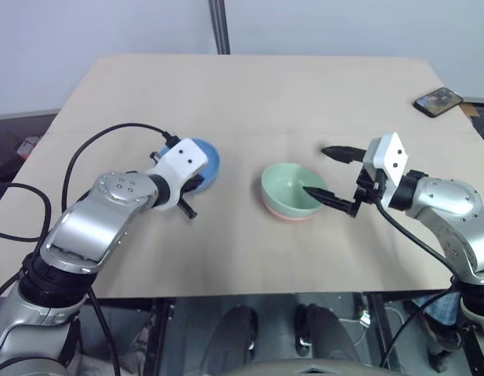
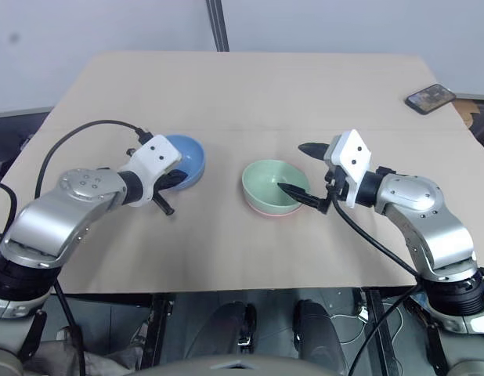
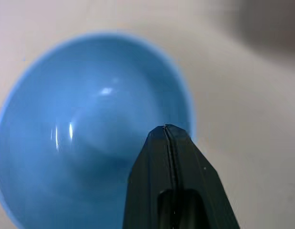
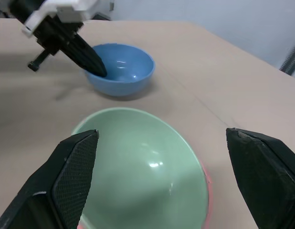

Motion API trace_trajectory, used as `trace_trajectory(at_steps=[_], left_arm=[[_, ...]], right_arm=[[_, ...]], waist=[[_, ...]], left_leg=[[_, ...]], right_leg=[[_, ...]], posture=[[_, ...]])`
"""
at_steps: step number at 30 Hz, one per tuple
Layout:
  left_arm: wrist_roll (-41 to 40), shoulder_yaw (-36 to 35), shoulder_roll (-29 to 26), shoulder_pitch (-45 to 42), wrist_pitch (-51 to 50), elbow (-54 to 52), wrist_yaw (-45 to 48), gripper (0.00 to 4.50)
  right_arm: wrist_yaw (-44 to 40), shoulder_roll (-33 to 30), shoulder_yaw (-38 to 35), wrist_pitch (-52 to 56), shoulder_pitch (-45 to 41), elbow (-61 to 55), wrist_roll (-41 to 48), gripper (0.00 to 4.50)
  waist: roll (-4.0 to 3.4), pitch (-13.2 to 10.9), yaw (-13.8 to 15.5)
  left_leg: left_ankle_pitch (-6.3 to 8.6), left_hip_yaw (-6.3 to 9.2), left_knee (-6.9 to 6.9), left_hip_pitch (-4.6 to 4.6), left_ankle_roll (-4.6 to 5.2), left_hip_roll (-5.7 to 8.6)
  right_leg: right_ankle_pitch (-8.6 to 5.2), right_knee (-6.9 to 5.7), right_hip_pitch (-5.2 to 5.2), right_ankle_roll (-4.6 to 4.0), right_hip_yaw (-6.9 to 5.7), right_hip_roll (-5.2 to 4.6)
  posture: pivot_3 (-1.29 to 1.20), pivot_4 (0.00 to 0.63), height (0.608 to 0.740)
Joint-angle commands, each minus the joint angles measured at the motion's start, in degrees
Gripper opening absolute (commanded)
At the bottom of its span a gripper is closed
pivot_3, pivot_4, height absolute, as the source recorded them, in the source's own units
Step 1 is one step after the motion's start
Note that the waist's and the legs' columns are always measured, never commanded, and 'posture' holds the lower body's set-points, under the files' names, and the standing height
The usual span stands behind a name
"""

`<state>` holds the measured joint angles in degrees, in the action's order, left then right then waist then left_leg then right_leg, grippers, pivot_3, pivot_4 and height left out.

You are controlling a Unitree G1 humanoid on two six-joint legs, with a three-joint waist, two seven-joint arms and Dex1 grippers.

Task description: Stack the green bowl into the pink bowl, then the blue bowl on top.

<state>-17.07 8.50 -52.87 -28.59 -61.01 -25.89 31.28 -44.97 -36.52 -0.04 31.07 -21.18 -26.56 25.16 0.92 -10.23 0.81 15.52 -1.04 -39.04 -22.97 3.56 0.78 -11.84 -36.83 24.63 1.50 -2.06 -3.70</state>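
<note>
Two of the three bowls are already nested: the green bowl (image 1: 290, 188) sits inside the pink bowl (image 1: 289, 214), of which a thin salmon rim peeks out beneath it, just right of the middle of the left eye view on the tan table (image 1: 258, 94). So the first half of the task looks done, and what is left is the blue bowl (image 1: 201, 164), which stands by itself on the table at the centre left of the frame, well apart from the stacked pair. The left gripper (image 1: 189, 188) is at that bowl's near rim; its left wrist view shows the two black fingers (image 3: 154, 162) pressed flat together with only a seam between them, their tip at the rim of the blue bowl, and I cannot tell from these frames whether any of the rim is pinched between them, though nothing visibly is. The right gripper (image 1: 330, 174) hangs at the right side of the stack with its fingers spread wide, one past the far right side of the green bowl and one over its right edge, holding nothing. A phone (image 1: 438, 100) lies at the upper right corner of the table. My reading is that the blue bowl has yet to be gripped, lifted, carried over to the right and set down into the green one.
</note>
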Motion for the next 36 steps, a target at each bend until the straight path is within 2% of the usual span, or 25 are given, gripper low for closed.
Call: trace_trajectory(at_steps=[1, 5, 8, 9, 10, 12, 15, 21, 22, 24, 25, 27, 35, 36], left_arm=[[0.3, -1.7, -2.0, 0.1, 0.8, -2.3, 2.2, 0.06], [3.3, 0.8, -2.9, 0.1, 4.8, -2.1, 3.0, 0.06], [5.8, 0.7, -2.6, 0.1, 8.8, -1.3, 2.3, 0.79], [5.8, 0.2, -2.0, -0.1, 8.4, -1.2, 2.1, 1.29], [6.1, 0.3, -2.0, -0.5, 7.3, -1.2, 2.1, 1.53], [6.9, 0.9, -2.2, -0.8, 6.4, -1.1, 2.4, 2.43], [7.9, 2.5, -2.4, -0.9, 5.1, -1.0, 3.1, 2.43], [11.7, 7.2, 0.7, -2.1, 3.4, 2.2, 1.1, 2.43], [12.1, 7.5, 1.1, -2.2, 3.5, 2.7, 1.1, 1.93], [12.6, 7.8, 1.9, -2.6, 3.6, 3.3, 1.3, 1.28], [12.9, 7.9, 2.1, -2.8, 3.6, 3.4, 1.5, 0.61], [13.0, 7.8, 2.3, -3.1, 3.6, 3.5, 2.0, 0.04], [10.2, 2.4, 0.1, -3.8, 2.7, -1.1, 5.9, 0.04], [9.9, 1.8, -0.3, -3.5, 2.7, -1.8, 6.3, 0.56]], right_arm=[[1.1, -0.4, -1.6, -1.4, 0.5, -2.6, -0.2, 4.5], [1.5, -0.1, -1.0, -1.9, 0.5, -2.3, -0.9, 4.5], [1.6, 0.0, -0.8, -2.2, 0.4, -2.2, -1.2, 4.5], [1.6, 0.0, -0.7, -2.4, 0.5, -2.1, -1.3, 4.5], [1.5, -0.1, -0.8, -2.5, 0.6, -2.1, -1.4, 4.5], [1.6, -0.1, -0.7, -2.6, 0.6, -1.9, -1.7, 4.5], [1.7, 0.1, -0.7, -2.7, 0.5, -1.8, -2.0, 4.5], [1.9, 0.2, -0.6, -3.0, 0.6, -1.8, -2.3, 4.5], [1.9, 0.2, -0.6, -3.0, 0.7, -1.9, -2.3, 4.5], [1.7, -0.2, -1.0, -2.9, 1.2, -2.4, -2.0, 4.5], [1.5, -0.3, -1.1, -2.9, 1.4, -2.6, -1.9, 4.5], [1.3, -0.4, -1.3, -2.9, 1.5, -2.8, -1.7, 4.5], [1.6, -0.5, -2.3, -2.6, 2.7, -4.0, -0.7, 4.5], [1.6, -0.5, -2.3, -2.6, 2.8, -4.0, -0.7, 4.5]], waist=[[0.0, 0.0, -0.1], [0.0, 0.0, 0.0], [0.0, 0.0, 0.1], [0.0, 0.0, 0.1], [0.0, 0.0, 0.0], [0.01, 0.0, 0.0], [0.01, 0.0, 0.0], [0.01, 0.0, 0.0], [0.01, 0.0, 0.0], [0.02, 0.0, 0.0], [0.02, 0.0, 0.0], [0.02, 0.0, 0.0], [0.03, 0.0, 0.0], [0.02, 0.0, 0.0]], left_leg=[[0.0, -0.01, 0.0, 0.01, 0.0, 0.0], [0.0, -0.02, 0.0, 0.02, 0.0, -0.01], [0.0, -0.02, -0.03, 0.01, 0.0, -0.01], [0.0, -0.02, -0.03, 0.01, 0.0, -0.01], [0.0, -0.02, -0.03, 0.01, 0.0, -0.01], [0.0, -0.02, -0.04, 0.01, 0.01, -0.01], [0.0, -0.03, -0.04, 0.01, 0.01, -0.01], [0.0, -0.04, -0.07, 0.01, 0.02, 0.0], [0.01, -0.04, -0.09, 0.01, 0.03, 0.0], [0.01, -0.04, -0.11, 0.01, 0.04, 0.0], [0.01, -0.04, -0.11, 0.01, 0.03, 0.0], [0.01, -0.04, -0.11, 0.01, 0.03, -0.01], [0.01, -0.04, -0.13, 0.0, 0.03, -0.02], [0.01, -0.04, -0.13, 0.01, 0.03, -0.02]], right_leg=[[0.0, 0.0, 0.01, 0.0, 0.01, 0.01], [0.0, -0.01, 0.0, 0.0, 0.02, 0.03], [0.0, -0.01, -0.01, 0.0, 0.02, 0.03], [0.0, -0.01, -0.01, 0.0, 0.02, 0.03], [0.0, -0.01, -0.01, 0.0, 0.02, 0.03], [0.0, -0.01, -0.01, 0.0, 0.02, 0.03], [0.0, -0.02, -0.01, 0.0, 0.02, 0.06], [0.0, -0.07, -0.02, 0.01, 0.03, 0.18], [0.0, -0.08, -0.02, 0.01, 0.03, 0.22], [0.0, -0.09, -0.02, 0.01, 0.03, 0.27], [0.0, -0.09, -0.01, 0.01, 0.04, 0.25], [0.0, -0.1, -0.01, 0.01, 0.04, 0.24], [0.0, -0.11, 0.0, 0.01, 0.05, 0.14], [0.0, -0.11, 0.0, 0.01, 0.05, 0.13]], posture=[[0.0, 0.15, 0.74], [0.0, 0.15, 0.74], [0.0, 0.15, 0.74], [0.0, 0.15, 0.74], [0.0, 0.15, 0.74], [0.0, 0.15, 0.74], [0.0, 0.15, 0.74], [0.0, 0.15, 0.74], [0.0, 0.15, 0.74], [0.0, 0.15, 0.74], [0.0, 0.15, 0.74], [0.0, 0.15, 0.74], [0.0, 0.15, 0.74], [0.0, 0.15, 0.74]])
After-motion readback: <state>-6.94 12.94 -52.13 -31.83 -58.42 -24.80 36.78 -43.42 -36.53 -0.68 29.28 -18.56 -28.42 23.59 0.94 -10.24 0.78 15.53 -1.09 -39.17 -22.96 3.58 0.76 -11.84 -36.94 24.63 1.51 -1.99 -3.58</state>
